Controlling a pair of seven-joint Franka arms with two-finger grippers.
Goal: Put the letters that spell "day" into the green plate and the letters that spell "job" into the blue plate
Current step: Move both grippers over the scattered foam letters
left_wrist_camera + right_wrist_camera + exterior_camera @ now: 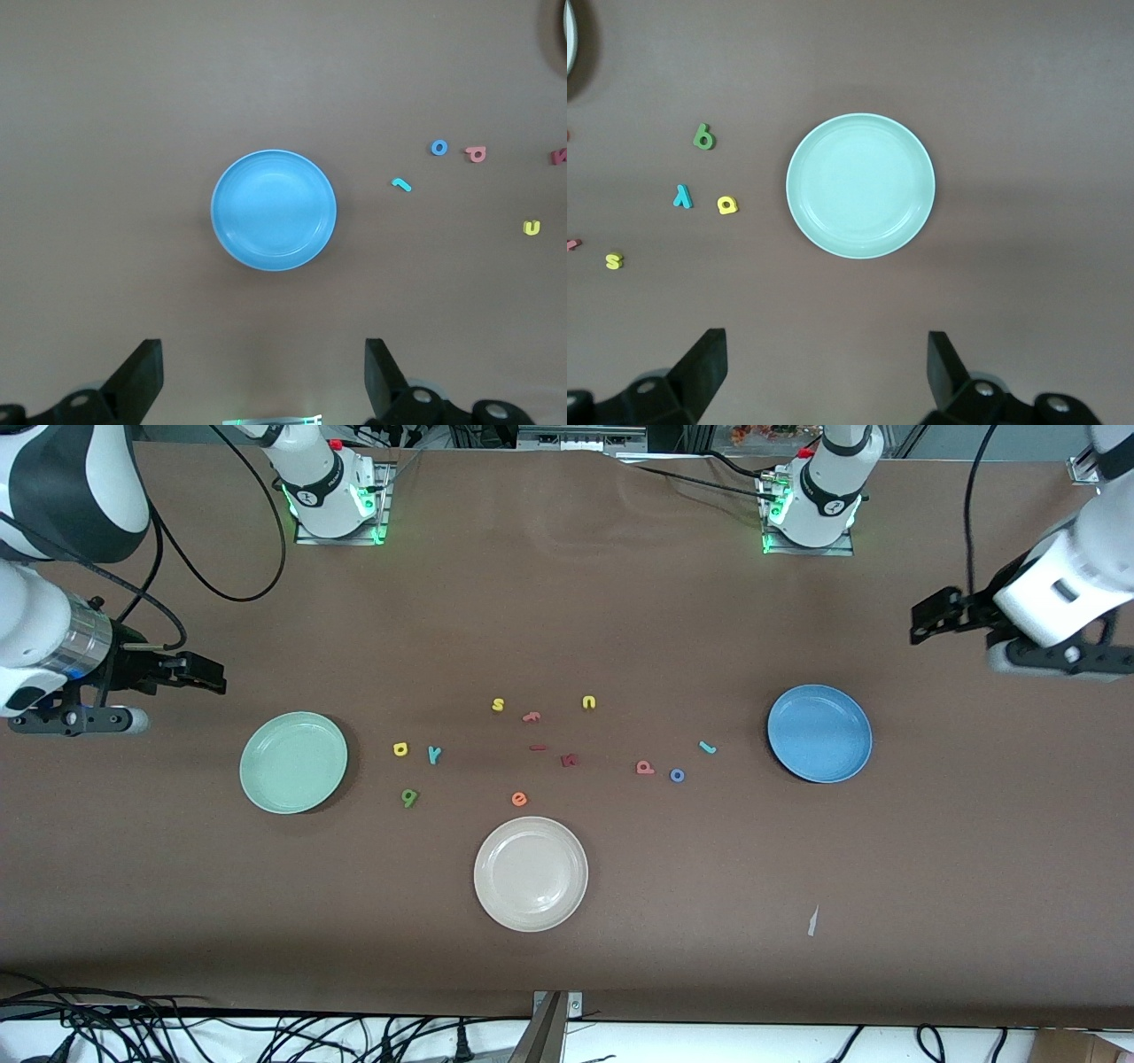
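Note:
The green plate [293,762] [860,186] lies empty toward the right arm's end. Beside it on the table are the yellow "a" [400,749] [727,204], teal "y" [434,755] [682,197] and dark green "d" [409,797] [703,137]. The blue plate [819,733] [274,210] lies empty toward the left arm's end, with the teal "j" [707,747] [401,184], blue "o" [678,775] [439,147] and salmon "b" [645,767] [477,154] beside it. My left gripper [923,622] [263,372] and right gripper [202,675] [826,367] hang open and empty, high above the table, outward of their plates.
A cream-white plate [531,873] sits nearer the front camera, mid-table. Between the two letter groups lie a yellow "s" [498,705], orange "f" [531,716], yellow "u" [588,702], dark red bar [538,747], dark red "k" [570,760] and orange "e" [519,799].

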